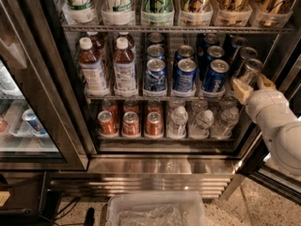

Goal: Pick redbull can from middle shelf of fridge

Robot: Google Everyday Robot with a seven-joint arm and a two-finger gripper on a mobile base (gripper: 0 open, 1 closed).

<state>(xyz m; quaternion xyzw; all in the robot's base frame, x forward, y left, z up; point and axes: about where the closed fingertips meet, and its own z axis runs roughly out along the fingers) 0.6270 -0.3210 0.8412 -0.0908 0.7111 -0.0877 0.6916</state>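
We see the gripper [253,85] at the right end of the fridge's [155,166] middle shelf [136,98], its claw spread open on either side of the redbull can [252,68], the nearest slim can there. If it closes off-centre, we judge the can could tip against the blue can [215,76] just to its left, or slip free on the way out.

Warm light inside the fridge [155,166] leaves its frame and the floor dim. Glare marks the can tops. The gripper [253,85], at the right end of the middle shelf [136,98], is brightly lit.
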